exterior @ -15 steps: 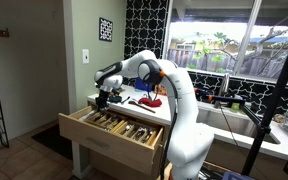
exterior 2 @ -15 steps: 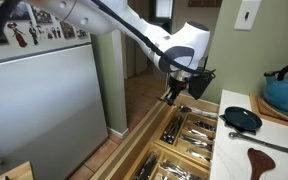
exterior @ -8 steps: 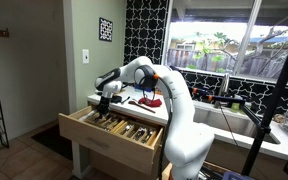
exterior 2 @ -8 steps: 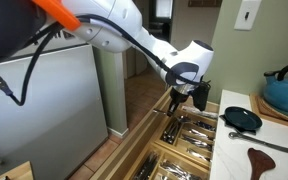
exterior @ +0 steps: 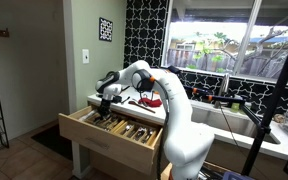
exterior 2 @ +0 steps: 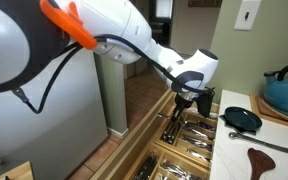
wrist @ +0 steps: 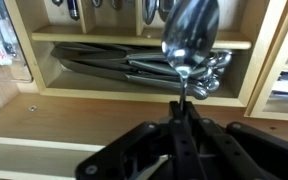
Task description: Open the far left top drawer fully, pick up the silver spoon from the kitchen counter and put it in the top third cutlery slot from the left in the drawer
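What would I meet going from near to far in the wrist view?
Gripper → heaped cutlery → wooden divider → utensils in the next compartment. The gripped silver spoon overlaps these, so I skip it.

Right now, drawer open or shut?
Open. The drawer is pulled out from under the counter, cutlery compartments exposed.
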